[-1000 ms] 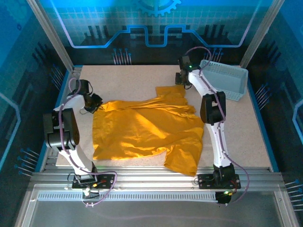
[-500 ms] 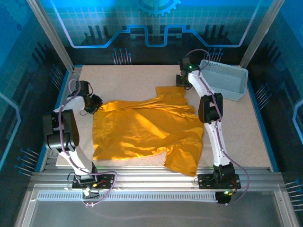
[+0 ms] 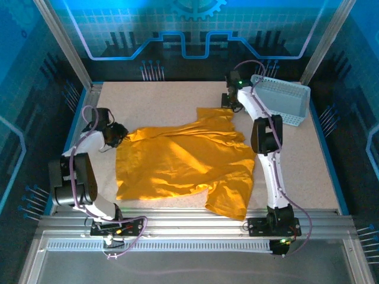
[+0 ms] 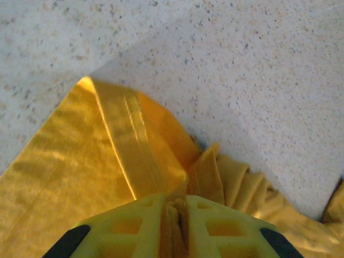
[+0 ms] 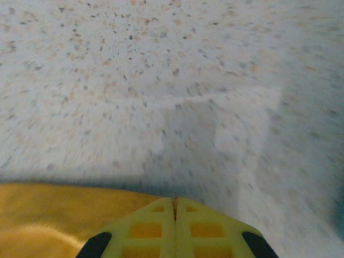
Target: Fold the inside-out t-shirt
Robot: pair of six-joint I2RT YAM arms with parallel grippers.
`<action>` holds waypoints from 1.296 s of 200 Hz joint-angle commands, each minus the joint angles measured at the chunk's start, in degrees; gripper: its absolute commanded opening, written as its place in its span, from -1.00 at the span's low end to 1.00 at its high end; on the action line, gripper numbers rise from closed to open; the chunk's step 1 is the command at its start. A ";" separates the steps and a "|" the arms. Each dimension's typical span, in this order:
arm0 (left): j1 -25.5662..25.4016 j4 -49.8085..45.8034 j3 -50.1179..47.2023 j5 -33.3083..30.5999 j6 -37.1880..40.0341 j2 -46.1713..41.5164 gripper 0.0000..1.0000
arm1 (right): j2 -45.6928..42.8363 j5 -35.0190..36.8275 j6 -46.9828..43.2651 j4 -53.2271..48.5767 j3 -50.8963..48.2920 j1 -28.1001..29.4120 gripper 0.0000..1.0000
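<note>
The inside-out t-shirt [image 3: 183,160], mustard yellow, lies spread and wrinkled over the middle of the table. My left gripper [image 3: 120,134] sits at its far left corner. In the left wrist view, the left gripper [image 4: 176,210] is shut on a bunched fold of the t-shirt [image 4: 80,172], with a hemmed edge running away from the jaws. My right gripper [image 3: 230,106] rests at the shirt's far right corner. Close up, the right gripper [image 5: 173,203] is shut, a thin sliver of the t-shirt [image 5: 54,215] pinched at its edge.
A pale grey perforated basket [image 3: 281,100] stands at the back right, just behind the right arm. Speckled table surface [image 3: 160,97] lies bare beyond the shirt. Metal frame posts [image 3: 62,41] border the table.
The right gripper's jaws have closed at the shirt's far corner. The left arm has shifted slightly toward the near side, still holding its corner.
</note>
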 commanded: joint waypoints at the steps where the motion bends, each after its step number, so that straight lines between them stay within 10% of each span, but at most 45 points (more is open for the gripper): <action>1: -0.34 3.79 -5.24 1.89 -2.18 -5.50 -0.63 | -17.33 2.01 0.17 5.62 -7.83 -1.96 -1.00; 74: -1.57 3.00 -20.84 3.24 -0.92 -17.30 -0.61 | -54.32 0.32 4.93 23.37 -59.06 -3.15 -1.00; 100: -1.32 1.17 -21.80 0.90 0.70 -20.18 -0.25 | -60.33 -2.01 5.62 25.14 -67.99 -4.47 -1.00; 140: -5.36 -0.83 -19.26 -0.26 3.59 -20.69 0.02 | -64.18 -3.35 5.51 25.64 -72.81 -5.16 -1.00; 168: -19.37 -12.48 -11.92 -18.86 6.11 -18.97 0.20 | -64.45 -4.04 5.52 25.38 -72.29 -5.32 -1.00; 194: -22.36 -17.54 -8.41 -27.49 6.63 -13.58 0.38 | -64.46 -4.53 5.82 25.46 -72.17 -5.38 -1.00; 259: -24.71 -20.51 0.79 -27.70 11.15 3.37 0.49 | -65.87 -6.66 6.38 25.82 -73.32 -7.92 -1.00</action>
